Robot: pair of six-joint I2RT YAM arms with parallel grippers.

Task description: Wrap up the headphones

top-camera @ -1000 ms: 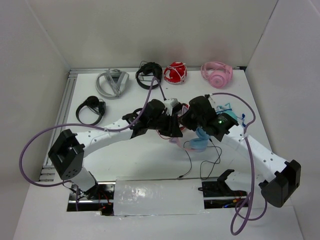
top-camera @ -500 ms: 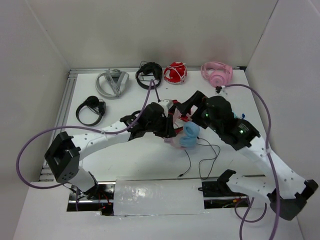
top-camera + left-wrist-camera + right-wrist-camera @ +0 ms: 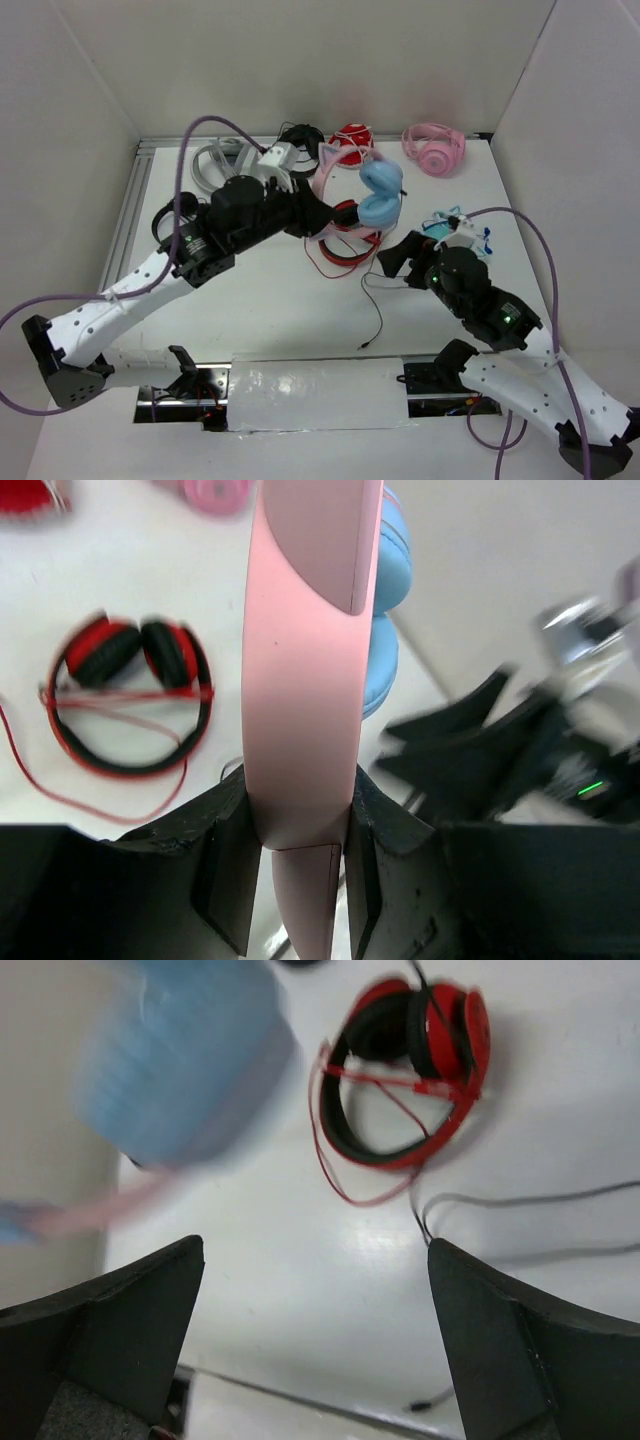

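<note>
Nearest, the right gripper (image 3: pixel 398 258) stands wide open and empty above the white table (image 3: pixel 270 310), just beside the thin black cable (image 3: pixel 379 320); farther in, the left gripper (image 3: pixel 300 825) is clamped on the pink headband (image 3: pixel 300 680) of the cat-ear headphones (image 3: pixel 379 195), which hang in the air over the red-and-black headphones (image 3: pixel 345 250); all-pink headphones (image 3: pixel 434 148) lie at the back edge.

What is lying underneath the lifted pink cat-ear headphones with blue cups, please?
Red-and-black headphones with a red cable lie there; from above, the pink headphones cover part of them.
</note>
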